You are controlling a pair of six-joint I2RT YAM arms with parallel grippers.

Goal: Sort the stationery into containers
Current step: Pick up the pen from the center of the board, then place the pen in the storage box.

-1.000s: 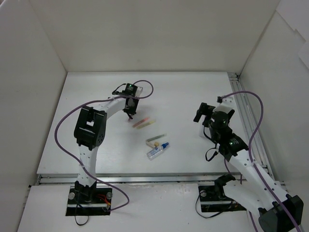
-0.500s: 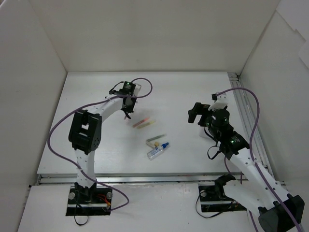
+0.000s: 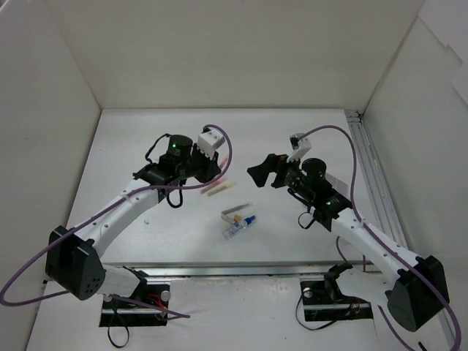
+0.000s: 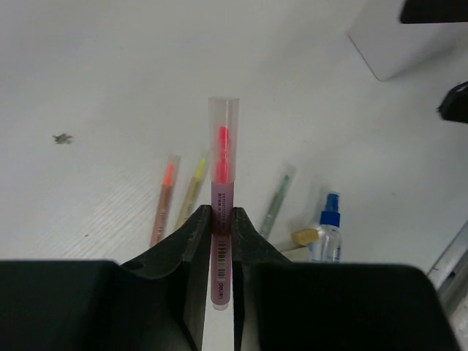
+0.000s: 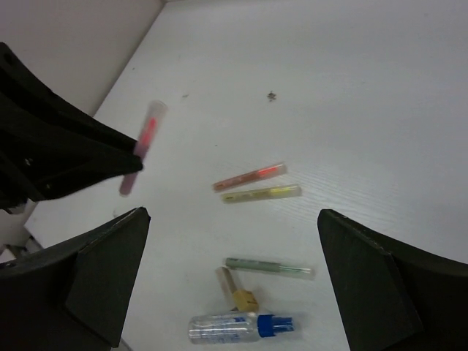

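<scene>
Pink pen [image 4: 221, 186], pinched between the closed left fingers [image 4: 196, 245], hangs in the air near the other pens [image 4: 191, 191] on the bench [image 4: 110, 88], right fingers [image 5: 110, 274] spread wide and empty; carry it level, gripped firmly, to the box, partly in view at the right.

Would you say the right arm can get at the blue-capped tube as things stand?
Probably yes: the right end effector is open and empty, and the tube lies uncovered in its wrist view; only the beige piece sits close.
</scene>
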